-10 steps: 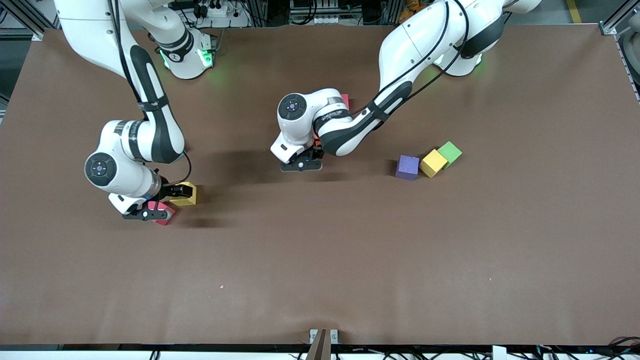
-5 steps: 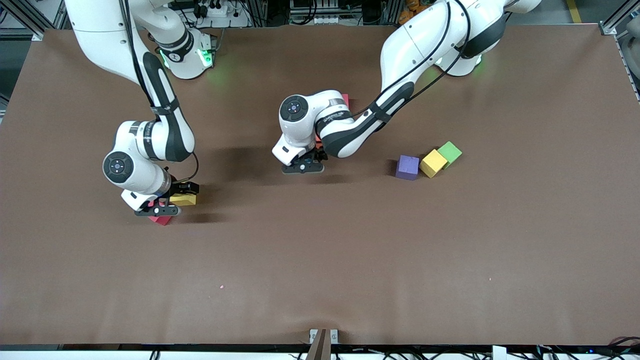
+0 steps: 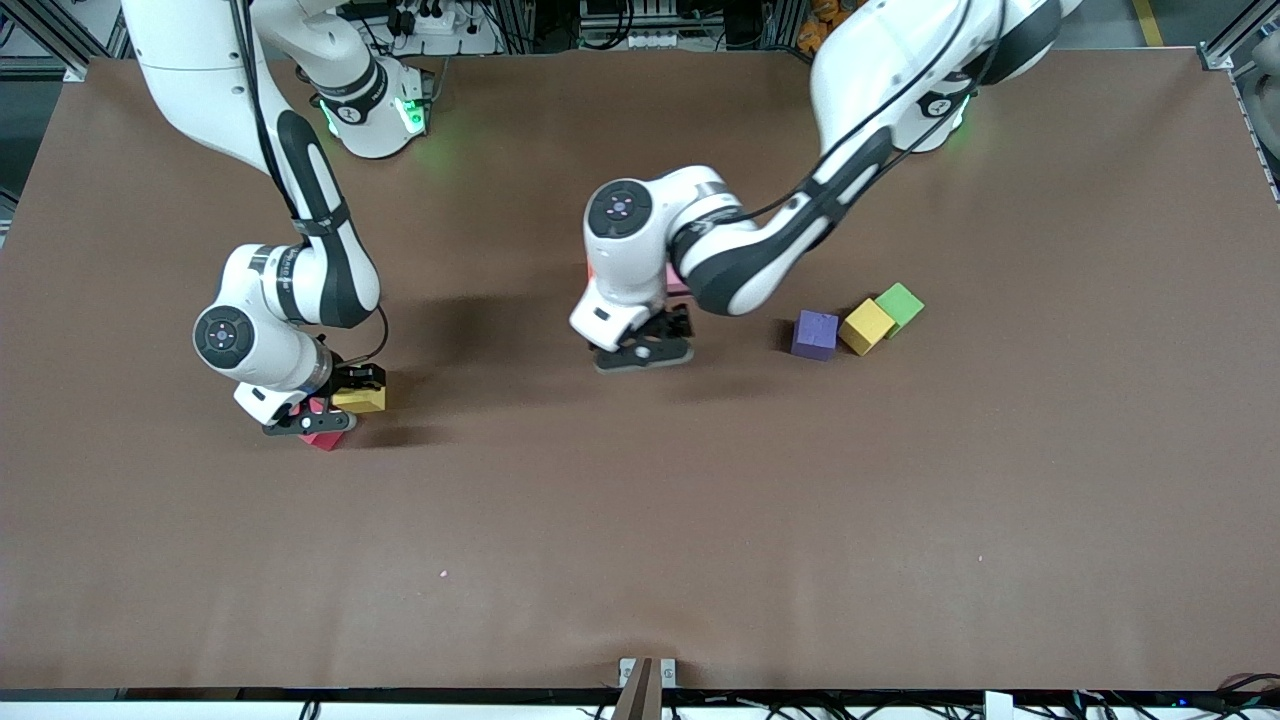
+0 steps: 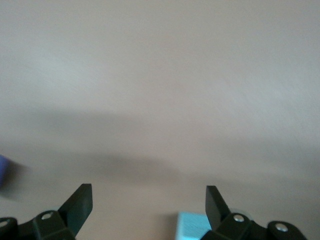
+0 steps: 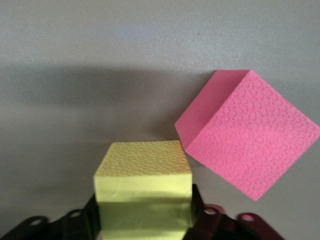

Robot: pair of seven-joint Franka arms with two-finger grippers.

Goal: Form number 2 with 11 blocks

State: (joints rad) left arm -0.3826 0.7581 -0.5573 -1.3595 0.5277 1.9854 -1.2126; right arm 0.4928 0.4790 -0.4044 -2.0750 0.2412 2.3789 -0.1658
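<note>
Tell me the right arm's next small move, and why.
Probably lift straight up. The right hand has its fingers against both sides of the yellow block, and the pink block lies close beside it without touching, so a vertical lift should avoid nudging it. The left hand hangs open.

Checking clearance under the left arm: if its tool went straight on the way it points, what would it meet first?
Probably bare table: the left tool points down with open jaws, and a light blue block sits just at its edge.

Spread fingers (image 4: 77, 202) over table (image 4: 160, 75), seemingly beside light-blue block (image 4: 192, 226).
</note>
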